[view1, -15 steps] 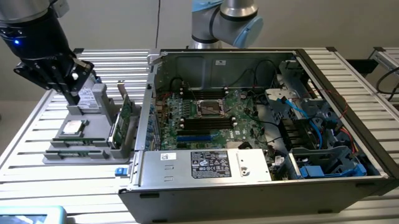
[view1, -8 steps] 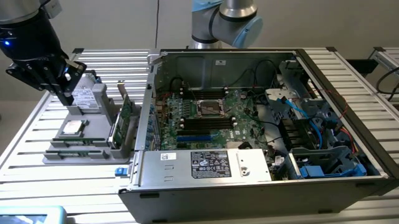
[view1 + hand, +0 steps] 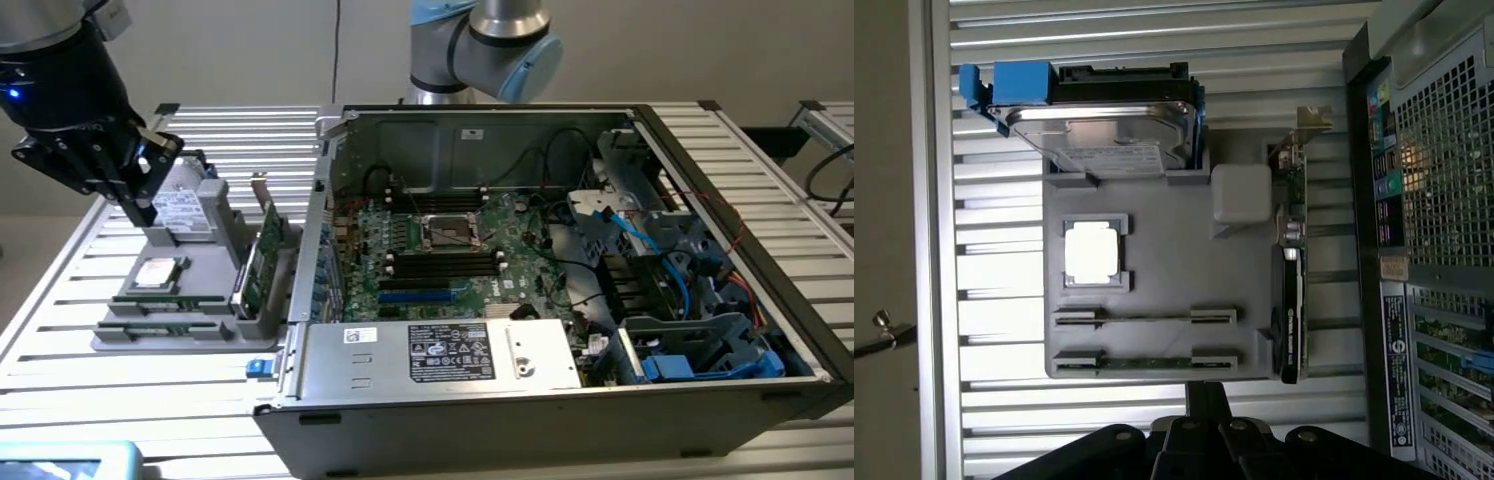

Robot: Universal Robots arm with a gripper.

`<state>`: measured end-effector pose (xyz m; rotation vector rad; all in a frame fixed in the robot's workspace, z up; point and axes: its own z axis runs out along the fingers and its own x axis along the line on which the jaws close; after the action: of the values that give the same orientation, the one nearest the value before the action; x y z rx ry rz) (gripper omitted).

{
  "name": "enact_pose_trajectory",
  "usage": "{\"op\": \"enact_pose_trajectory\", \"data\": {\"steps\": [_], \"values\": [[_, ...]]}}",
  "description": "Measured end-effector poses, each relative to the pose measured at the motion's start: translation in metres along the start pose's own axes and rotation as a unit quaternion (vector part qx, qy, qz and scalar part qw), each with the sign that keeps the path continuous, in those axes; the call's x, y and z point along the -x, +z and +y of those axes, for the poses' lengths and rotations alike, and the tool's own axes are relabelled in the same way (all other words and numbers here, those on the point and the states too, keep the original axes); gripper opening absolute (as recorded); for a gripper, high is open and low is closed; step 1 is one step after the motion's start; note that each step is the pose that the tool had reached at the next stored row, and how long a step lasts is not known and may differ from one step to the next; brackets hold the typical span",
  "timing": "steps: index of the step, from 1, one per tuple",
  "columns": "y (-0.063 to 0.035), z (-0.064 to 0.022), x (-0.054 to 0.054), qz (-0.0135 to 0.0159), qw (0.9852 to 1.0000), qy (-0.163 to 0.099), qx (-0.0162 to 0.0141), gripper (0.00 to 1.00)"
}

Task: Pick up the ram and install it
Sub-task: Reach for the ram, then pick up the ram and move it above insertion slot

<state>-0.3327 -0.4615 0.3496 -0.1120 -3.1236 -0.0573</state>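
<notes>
Black claw [image 3: 139, 205] hovering closed, empty, over grey plastic tray [image 3: 187, 340]; thin green ram stick [image 3: 160, 326] sitting in tray slot.

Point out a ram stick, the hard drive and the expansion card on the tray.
ram stick [image 3: 1144, 362]: wrist view, middle of its green edge.
hard drive [image 3: 1104, 135]: wrist view, its silver face.
expansion card [image 3: 1291, 330]: wrist view, dark part of its edge.

Slatted table [image 3: 80, 350] — grey tray [image 3: 180, 338], computer case [image 3: 534, 425]
</notes>
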Motion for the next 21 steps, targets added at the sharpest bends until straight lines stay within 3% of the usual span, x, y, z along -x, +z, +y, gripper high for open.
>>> {"op": "enact_pose_trajectory", "data": {"steps": [4, 14, 21], "values": [[0.0005, 0.0007, -0.001, 0.0000, 1.0000, 0.000, 0.0000, 0.11], [0.0070, 0.0016, -0.016, -0.0001, 1.0000, 0.000, 0.0001, 0.11], [0.0078, 0.0016, -0.017, 0.0001, 1.0000, -0.003, -0.0001, 0.11]]}}
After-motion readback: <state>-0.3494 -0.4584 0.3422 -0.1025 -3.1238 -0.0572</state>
